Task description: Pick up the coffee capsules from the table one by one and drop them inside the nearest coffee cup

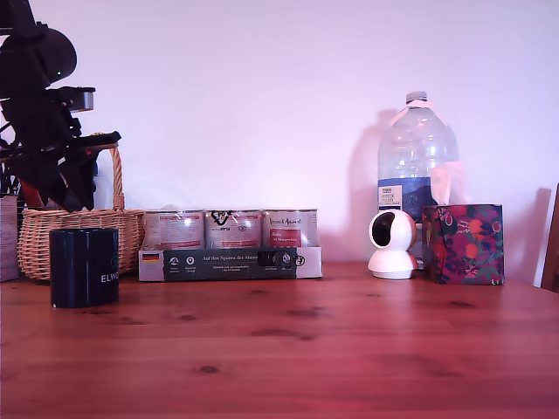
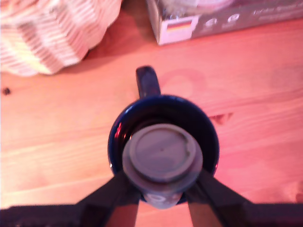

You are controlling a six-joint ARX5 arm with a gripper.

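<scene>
Here we had the gripper [image 2: 162,189] closed on a coffee capsule [image 2: 162,153], its two fingers [image 2: 113,194] pressed against the pod's sides, and we held it directly above the open mouth of the coffee cup [image 2: 163,118]. In the wrist view the capsule's flat round face sat almost centred within the dark rim, with the mug's handle [image 2: 147,80] pointing away toward the wicker basket [image 2: 52,33] and the cardboard box [image 2: 222,19]. From the exterior view the arm [image 1: 44,131] hung over the cup [image 1: 84,266] at that view's left, on the table [image 1: 332,349], though the pod itself was hidden there behind the dark hardware. To finish this step well, we judged we should keep the capsule centred over the opening (it looked slightly toward the near rim), lower a little if clearance allowed, and then part the fingers cleanly so the pod fell straight in without clipping the edge.
</scene>
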